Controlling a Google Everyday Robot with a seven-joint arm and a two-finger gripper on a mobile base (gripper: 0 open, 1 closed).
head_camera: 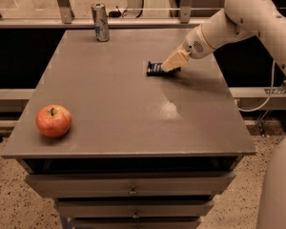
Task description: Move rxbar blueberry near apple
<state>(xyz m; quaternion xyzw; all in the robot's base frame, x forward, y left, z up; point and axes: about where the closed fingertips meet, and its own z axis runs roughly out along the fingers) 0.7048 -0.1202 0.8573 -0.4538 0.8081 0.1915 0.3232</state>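
Note:
The rxbar blueberry (pixel 155 68), a small flat dark navy wrapper, lies on the grey table (pixel 133 104) right of its middle, toward the back. My gripper (pixel 173 61) comes in from the right, and its cream tip is down on the bar's right end, covering it. The bar's left end shows. The apple (pixel 53 120), red with yellowish patches and a dark stem, sits near the table's front left corner, far from the bar and the gripper.
A tall silver drink can (pixel 100 22) stands upright at the table's back edge, left of centre. Metal railing posts (pixel 62 4) run behind the table. Drawers (pixel 132 191) sit below the tabletop. My arm (pixel 248 13) spans the right side.

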